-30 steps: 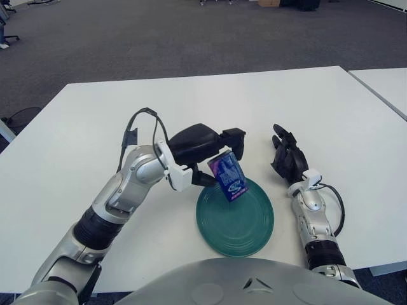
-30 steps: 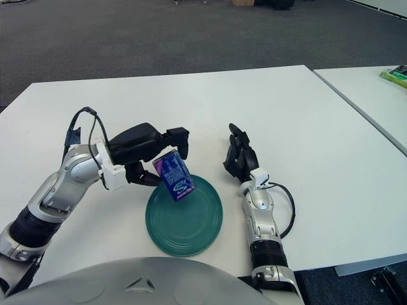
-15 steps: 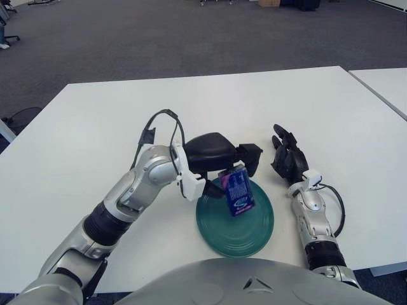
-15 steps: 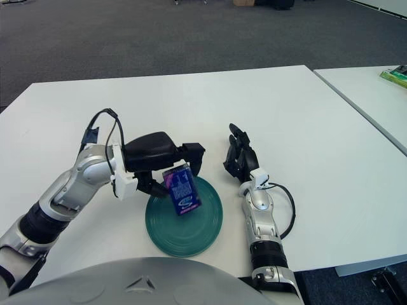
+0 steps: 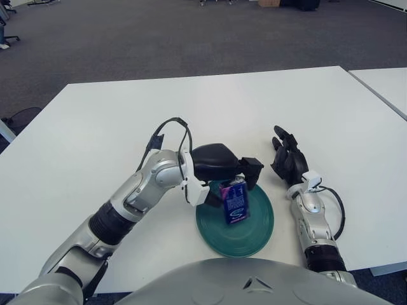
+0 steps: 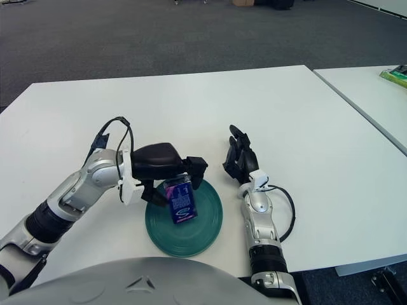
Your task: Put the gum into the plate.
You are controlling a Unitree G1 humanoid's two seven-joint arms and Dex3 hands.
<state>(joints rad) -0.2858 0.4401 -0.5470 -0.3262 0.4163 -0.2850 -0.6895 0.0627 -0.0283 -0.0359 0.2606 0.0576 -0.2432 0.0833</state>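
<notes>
We see the left hand (image 5: 222, 170) pinching the gum (image 5: 234, 201) over the green plate (image 5: 257, 223) — toward its 12 o'clock side — while the right hand (image 5: 288, 161) rests spread at 3 o'clock on the table (image 5: 210, 101).

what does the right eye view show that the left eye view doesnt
Only the right eye view shows a green object on the neighbouring table at the far right edge. Only the left eye view shows a chair base at the far left edge. Both show the left hand holding the gum over the plate, and the right hand resting on the table beside it.
</notes>
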